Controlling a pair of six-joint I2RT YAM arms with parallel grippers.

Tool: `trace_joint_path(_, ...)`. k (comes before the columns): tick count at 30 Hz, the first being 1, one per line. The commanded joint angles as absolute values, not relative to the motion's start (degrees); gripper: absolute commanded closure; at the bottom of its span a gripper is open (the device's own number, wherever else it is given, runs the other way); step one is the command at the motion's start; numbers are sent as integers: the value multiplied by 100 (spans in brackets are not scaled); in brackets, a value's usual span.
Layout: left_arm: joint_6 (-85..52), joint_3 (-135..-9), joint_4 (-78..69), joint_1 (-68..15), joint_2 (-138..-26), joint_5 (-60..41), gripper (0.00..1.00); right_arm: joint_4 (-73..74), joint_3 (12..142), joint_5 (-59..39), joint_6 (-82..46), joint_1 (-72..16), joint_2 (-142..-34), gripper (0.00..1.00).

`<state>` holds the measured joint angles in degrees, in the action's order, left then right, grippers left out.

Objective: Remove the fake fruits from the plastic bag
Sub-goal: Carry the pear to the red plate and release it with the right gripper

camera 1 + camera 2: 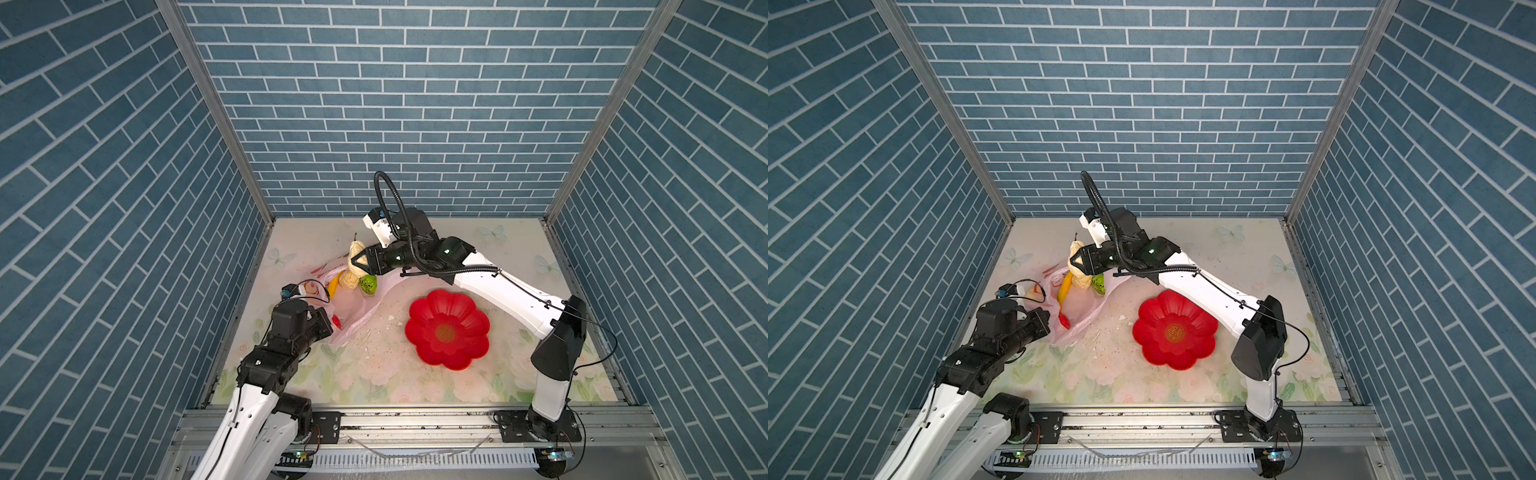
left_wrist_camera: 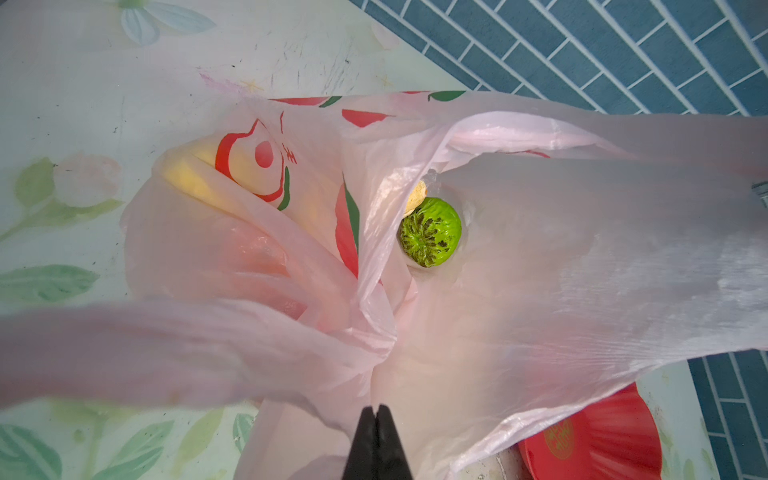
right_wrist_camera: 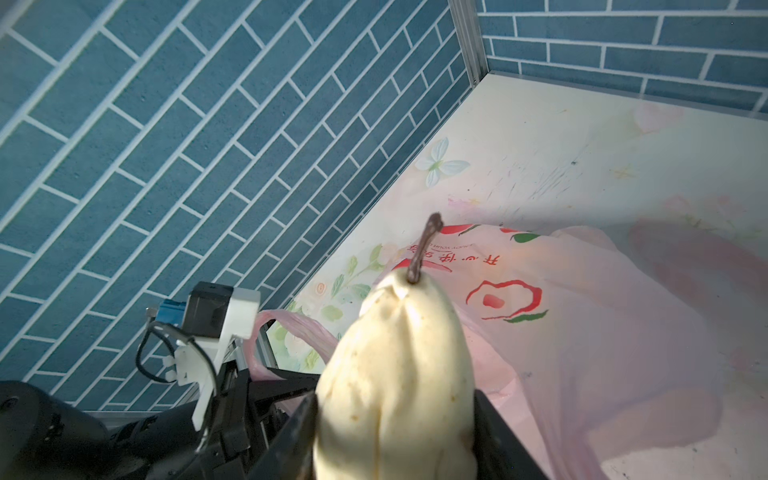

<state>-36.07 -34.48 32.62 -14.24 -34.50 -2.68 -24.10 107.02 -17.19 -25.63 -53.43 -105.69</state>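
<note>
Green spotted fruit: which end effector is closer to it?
Right. The right end effector, gripping a pear, is just beside the green fruit; the left end effector pinches the plastic bag farther off.

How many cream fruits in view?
2. A pear in the right tool; a second cream fruit at the bag mouth, between banana and green fruit. More may be hidden in the bag.

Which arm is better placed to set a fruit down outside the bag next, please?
Right: the right gripper holds the cream pear by the plastic bag; the left gripper is shut on it.
</note>
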Motion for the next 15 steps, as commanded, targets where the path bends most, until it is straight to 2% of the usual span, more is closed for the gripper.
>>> trace_joint_path(1, -3620, -3543, 3367, -1441, -3443, -246, 100, -2016, 10447, -1608, -2800, -5049, -10002, 86)
trace_joint_path(8, -3695, -3456, 3319, -1441, -3408, -246, 100, -1863, 9945, -1462, -2972, -4531, -9573, 87)
trace_joint_path(15, -3692, -3467, 3348, -1441, -3402, -212, 100, -2623, 9288, -298, -2664, -4265, -9186, 87)
